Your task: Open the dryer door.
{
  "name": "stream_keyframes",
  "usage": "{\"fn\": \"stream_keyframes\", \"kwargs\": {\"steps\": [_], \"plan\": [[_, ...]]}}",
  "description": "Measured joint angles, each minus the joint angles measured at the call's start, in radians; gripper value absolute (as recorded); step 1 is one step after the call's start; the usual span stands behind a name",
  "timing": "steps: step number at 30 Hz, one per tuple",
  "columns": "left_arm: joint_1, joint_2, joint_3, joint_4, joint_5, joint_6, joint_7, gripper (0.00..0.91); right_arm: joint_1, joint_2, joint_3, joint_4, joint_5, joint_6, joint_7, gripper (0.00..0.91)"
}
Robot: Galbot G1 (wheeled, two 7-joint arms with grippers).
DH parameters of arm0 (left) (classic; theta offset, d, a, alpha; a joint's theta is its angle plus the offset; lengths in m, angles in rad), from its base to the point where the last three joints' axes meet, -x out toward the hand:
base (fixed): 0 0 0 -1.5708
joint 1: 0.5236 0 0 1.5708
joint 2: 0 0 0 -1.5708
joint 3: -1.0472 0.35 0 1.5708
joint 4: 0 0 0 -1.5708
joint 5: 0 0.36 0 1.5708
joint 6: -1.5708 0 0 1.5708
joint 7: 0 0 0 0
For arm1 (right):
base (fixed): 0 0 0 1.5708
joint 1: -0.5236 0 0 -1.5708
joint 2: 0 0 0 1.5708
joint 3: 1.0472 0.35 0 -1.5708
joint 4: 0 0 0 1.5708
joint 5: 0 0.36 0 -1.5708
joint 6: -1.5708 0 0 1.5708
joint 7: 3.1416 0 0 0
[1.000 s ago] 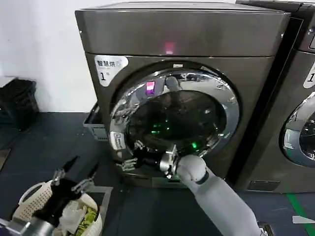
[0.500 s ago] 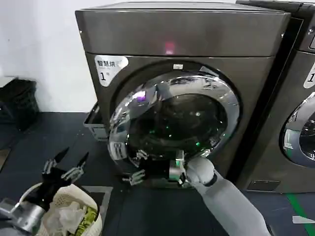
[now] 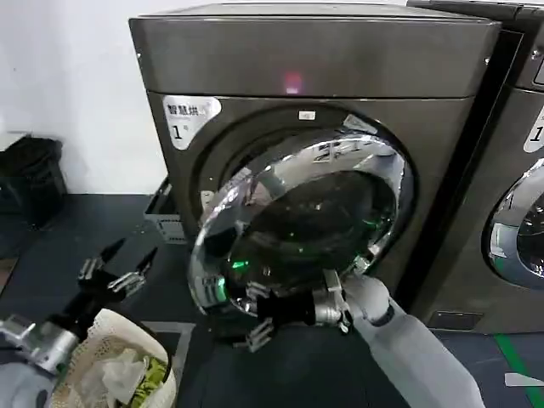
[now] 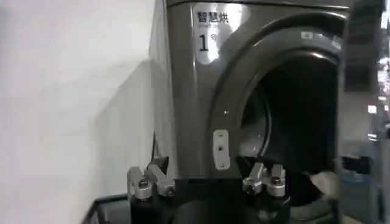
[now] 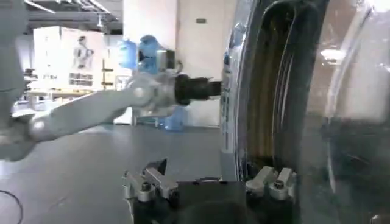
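The dryer (image 3: 314, 51) is a dark grey-bronze front-loader with a white "1" sticker (image 3: 189, 115) and a pink light. The dryer door (image 3: 280, 174), chrome-rimmed with dark glass, hangs partly swung out from its right-side hinge. My right gripper (image 3: 255, 316) is at the door's lower left rim, open, one finger on each side of the rim edge (image 5: 234, 146). In the left wrist view the drum opening (image 4: 292, 122) is uncovered behind the door (image 4: 365, 109). My left gripper (image 3: 119, 268) hovers open, low and left of the dryer, holding nothing.
A second grey machine (image 3: 510, 170) stands close on the right. A white laundry basket (image 3: 93, 357) with clothes sits under my left arm. A black crate (image 3: 30, 178) is by the wall, and a grey tray (image 3: 161, 212) pokes out beside the dryer.
The door has swung farther out from the dryer. My right gripper has come down and toward me along with its rim. My left gripper drifted slightly left and up.
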Motion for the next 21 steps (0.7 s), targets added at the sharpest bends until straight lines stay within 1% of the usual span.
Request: {"fn": "stream_keyframes", "kwargs": {"steps": [3,11,13,21], "plan": [[-0.019,0.016,0.021,0.016,-0.015,-0.013,0.002,0.907,-0.013,-0.016,0.01,0.01,0.002,0.008,-0.048,0.907],[-0.088,0.084,0.077,0.053,-0.097,0.004,0.001,0.907,-0.066,-0.053,0.038,0.029,-0.003,0.019,-0.136,0.907],[-0.101,0.102,0.092,0.064,-0.111,0.002,0.007,0.907,-0.079,-0.068,0.041,0.038,0.0,0.031,-0.15,0.907],[-0.152,0.194,0.156,0.115,-0.248,-0.012,0.012,0.907,-0.147,-0.142,0.093,0.094,0.005,0.044,-0.219,0.907]]}}
